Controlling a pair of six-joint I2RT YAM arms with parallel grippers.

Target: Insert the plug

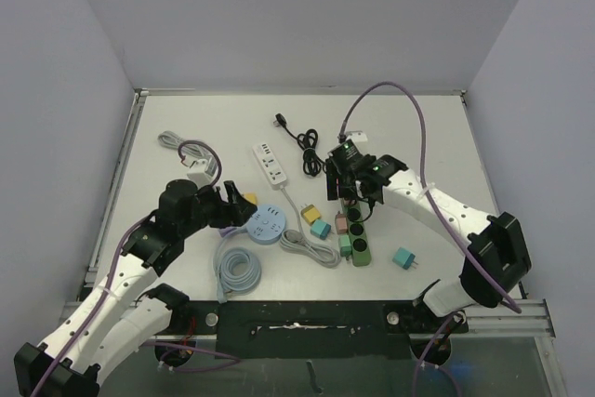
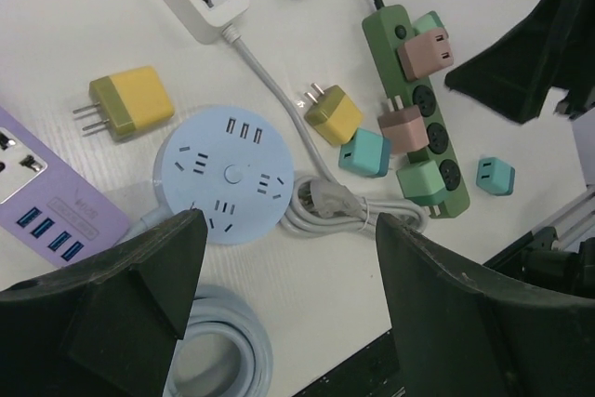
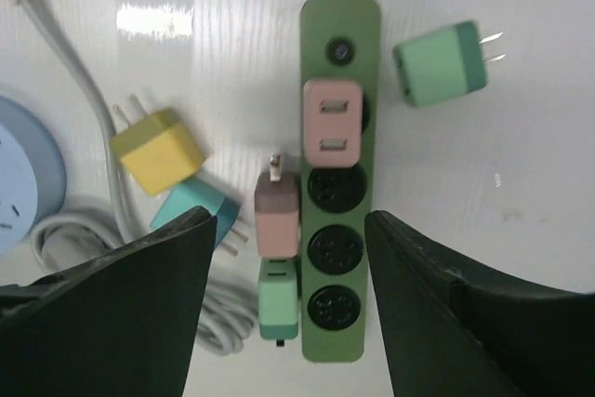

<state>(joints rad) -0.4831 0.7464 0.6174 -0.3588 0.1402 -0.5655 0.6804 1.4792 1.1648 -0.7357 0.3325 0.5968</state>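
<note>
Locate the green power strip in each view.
Top external: green power strip right of centre, below the middle.
Left wrist: upper right, slanted.
Right wrist: centre, upright in frame.
Shared landmark: round blue socket hub, left of the strip in every view.

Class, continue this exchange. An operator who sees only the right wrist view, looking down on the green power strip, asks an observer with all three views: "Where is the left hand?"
Observer: The left hand hangs open over the round blue socket hub.
Operator: Any other strips out there?
Observer: A purple strip with USB ports lies beside that hub.
Operator: Any spare adapters I miss?
Observer: A teal adapter lies alone to the right of the green strip.
</note>
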